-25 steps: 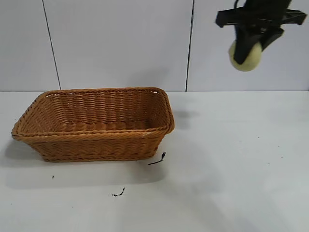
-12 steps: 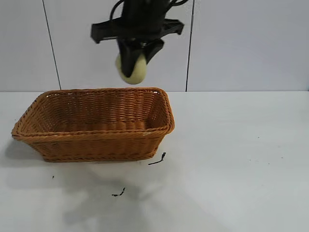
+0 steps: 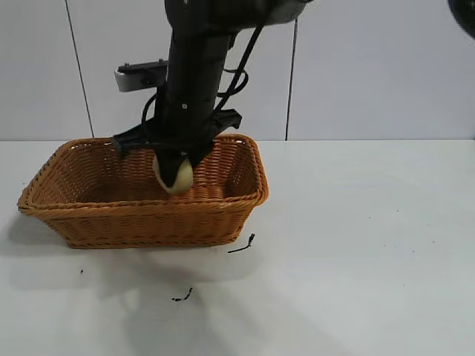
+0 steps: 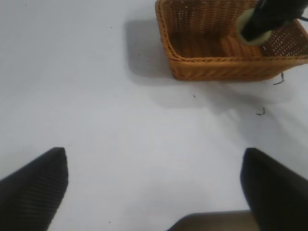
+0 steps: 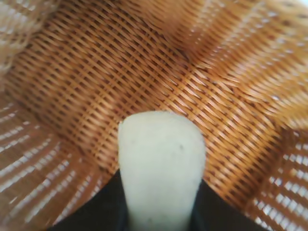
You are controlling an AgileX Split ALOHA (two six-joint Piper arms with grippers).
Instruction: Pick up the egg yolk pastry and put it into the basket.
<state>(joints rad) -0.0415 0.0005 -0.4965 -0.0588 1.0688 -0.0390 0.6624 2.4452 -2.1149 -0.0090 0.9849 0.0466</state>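
Note:
The orange-brown wicker basket (image 3: 89, 215) stands on the white table at the left. My right gripper (image 3: 174, 172) reaches down into the basket and is shut on the pale yellow-green egg yolk pastry (image 3: 176, 178), holding it inside the basket above the floor. In the right wrist view the pastry (image 5: 161, 163) sits on edge between my fingers (image 5: 96, 211) over the woven basket floor (image 5: 96, 72). My left gripper (image 4: 154, 192) is open and empty, high over bare table, far from the basket (image 4: 211, 67); the pastry (image 4: 243, 36) shows there too.
Two small black scraps lie on the table in front of the basket, one near its right corner (image 3: 243, 245), one nearer the front (image 3: 182, 297). A grey panelled wall stands behind the table.
My right gripper carried the pastry from the upper right leftward over the basket, then down into it.

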